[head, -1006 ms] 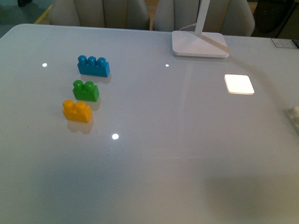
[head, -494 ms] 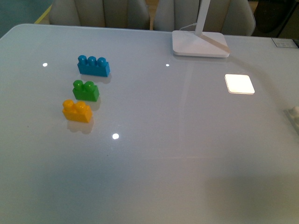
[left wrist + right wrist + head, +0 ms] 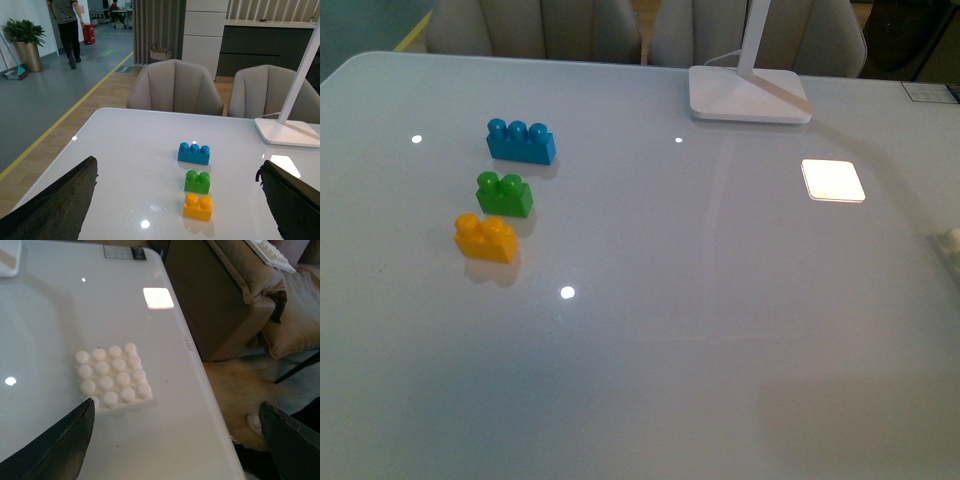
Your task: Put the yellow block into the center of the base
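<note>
At left on the worktop (image 3: 670,340), the yellow block (image 3: 486,238) lies ungrasped; the base (image 3: 113,378) is bare. Left pincer (image 3: 176,165) and right pincer (image 3: 176,404) gape wide, empty.

Base (image 3: 950,241) cut off by the front view's 3 o'clock edge; lamp (image 3: 750,98) cropped at 12 o'clock.

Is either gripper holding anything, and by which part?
Nothing is held. The left gripper and right gripper are both open and empty; the yellow block lies untouched.
</note>
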Controlling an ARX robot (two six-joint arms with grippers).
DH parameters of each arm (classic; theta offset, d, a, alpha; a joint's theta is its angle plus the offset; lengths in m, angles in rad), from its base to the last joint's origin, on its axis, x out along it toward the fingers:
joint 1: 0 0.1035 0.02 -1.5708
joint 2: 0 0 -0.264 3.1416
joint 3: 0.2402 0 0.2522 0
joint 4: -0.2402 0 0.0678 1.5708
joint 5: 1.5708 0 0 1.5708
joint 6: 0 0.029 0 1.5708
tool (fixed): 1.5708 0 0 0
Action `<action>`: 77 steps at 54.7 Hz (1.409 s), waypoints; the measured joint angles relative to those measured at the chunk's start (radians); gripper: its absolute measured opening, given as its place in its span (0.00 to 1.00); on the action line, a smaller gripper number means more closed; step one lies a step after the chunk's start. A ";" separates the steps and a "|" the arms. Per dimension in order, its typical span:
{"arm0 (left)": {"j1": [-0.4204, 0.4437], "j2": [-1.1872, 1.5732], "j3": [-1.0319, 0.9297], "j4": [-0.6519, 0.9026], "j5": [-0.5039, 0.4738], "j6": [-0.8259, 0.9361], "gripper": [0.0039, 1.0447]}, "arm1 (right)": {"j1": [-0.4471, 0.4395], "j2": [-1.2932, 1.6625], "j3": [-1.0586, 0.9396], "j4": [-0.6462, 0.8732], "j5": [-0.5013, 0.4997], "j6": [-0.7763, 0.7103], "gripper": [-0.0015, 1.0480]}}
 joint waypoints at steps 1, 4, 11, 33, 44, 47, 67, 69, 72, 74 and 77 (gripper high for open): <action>0.000 0.000 0.000 0.000 0.000 0.000 0.93 | -0.013 0.042 0.010 0.024 -0.005 -0.014 0.92; 0.000 0.000 0.000 0.000 0.000 0.000 0.93 | -0.043 0.141 0.038 0.068 -0.019 -0.039 0.92; 0.000 0.000 0.000 0.000 0.000 0.000 0.93 | -0.081 0.332 0.106 0.108 -0.048 -0.093 0.92; 0.000 0.000 0.000 0.000 0.000 0.000 0.93 | -0.103 0.766 0.430 0.072 -0.126 -0.102 0.92; 0.000 0.000 0.000 0.000 0.000 0.000 0.93 | -0.055 0.889 0.569 0.069 -0.122 -0.065 0.92; 0.000 0.000 0.000 0.000 0.000 0.000 0.93 | -0.031 0.937 0.626 0.061 -0.119 -0.043 0.92; 0.000 0.000 0.000 0.000 0.000 0.000 0.93 | 0.072 1.128 0.804 0.017 -0.075 0.002 0.92; 0.000 0.000 0.000 0.000 0.000 0.000 0.93 | 0.077 1.139 0.808 0.018 -0.073 0.002 0.92; 0.000 0.000 0.000 0.000 0.000 0.000 0.93 | 0.083 1.153 0.813 0.021 -0.068 0.006 0.92; 0.000 0.000 0.000 0.000 0.000 0.000 0.93 | 0.085 1.160 0.814 0.026 -0.067 0.011 0.92; 0.000 0.000 0.000 0.000 0.000 0.000 0.93 | 0.087 1.171 0.814 0.033 -0.065 0.020 0.92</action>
